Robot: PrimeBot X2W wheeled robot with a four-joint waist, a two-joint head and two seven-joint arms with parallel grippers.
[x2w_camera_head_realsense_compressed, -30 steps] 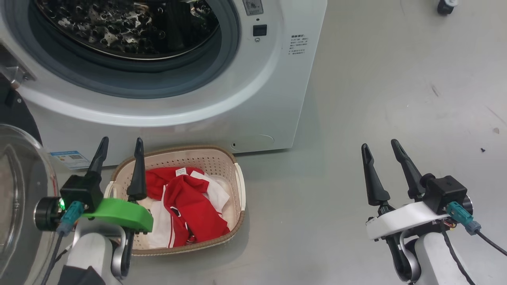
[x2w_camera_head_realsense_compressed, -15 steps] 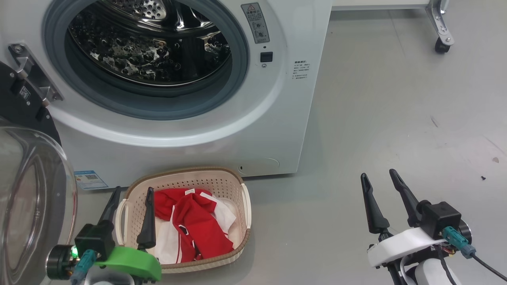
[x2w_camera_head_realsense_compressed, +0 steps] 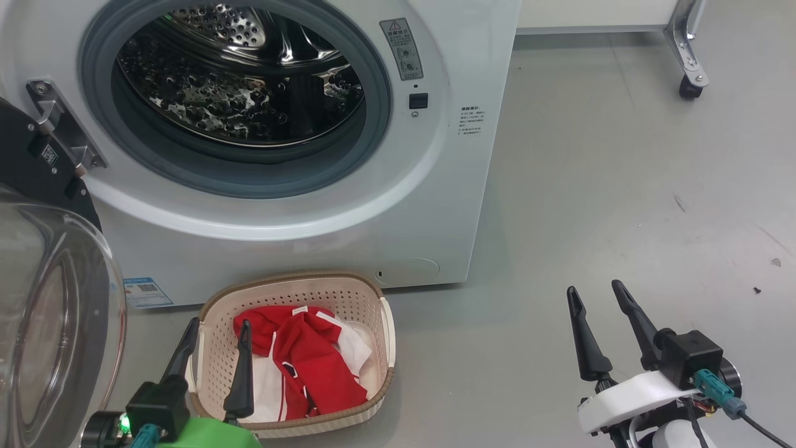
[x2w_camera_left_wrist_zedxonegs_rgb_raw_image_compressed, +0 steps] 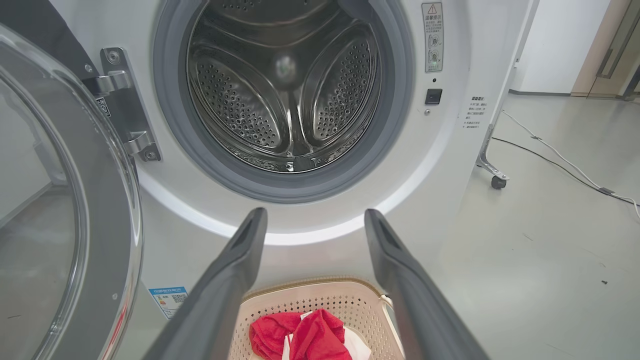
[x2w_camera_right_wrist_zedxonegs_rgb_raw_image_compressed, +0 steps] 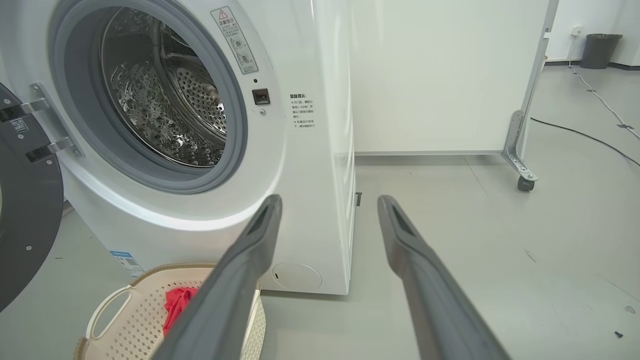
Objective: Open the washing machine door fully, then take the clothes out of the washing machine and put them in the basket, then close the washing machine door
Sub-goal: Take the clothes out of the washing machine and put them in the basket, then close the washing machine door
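The white washing machine (x2w_camera_head_realsense_compressed: 429, 205) stands with its steel drum (x2w_camera_left_wrist_zedxonegs_rgb_raw_image_compressed: 285, 95) bare inside. Its door (x2w_camera_head_realsense_compressed: 56, 311) hangs swung open at the left, glass bowl toward me, and shows too in the left wrist view (x2w_camera_left_wrist_zedxonegs_rgb_raw_image_compressed: 65, 210). Red and white clothes (x2w_camera_head_realsense_compressed: 305, 361) lie in the cream basket (x2w_camera_head_realsense_compressed: 292, 289) on the floor before the machine. My left gripper (x2w_camera_head_realsense_compressed: 219, 325) is open, its fingers over the basket's left edge, nothing between them. My right gripper (x2w_camera_head_realsense_compressed: 594, 289) is open above the floor, well right of the basket.
A white panel on a castor (x2w_camera_head_realsense_compressed: 687, 87) stands behind the machine at the right. Cables (x2w_camera_left_wrist_zedxonegs_rgb_raw_image_compressed: 565, 165) run across the grey floor (x2w_camera_head_realsense_compressed: 622, 205) farther off. A dark bin (x2w_camera_right_wrist_zedxonegs_rgb_raw_image_compressed: 600, 50) sits at the far wall.
The head camera has tilted up, so more of the drum and the panel's castor show. Both grippers now sit lower in the picture. The clothes and basket lie as before.
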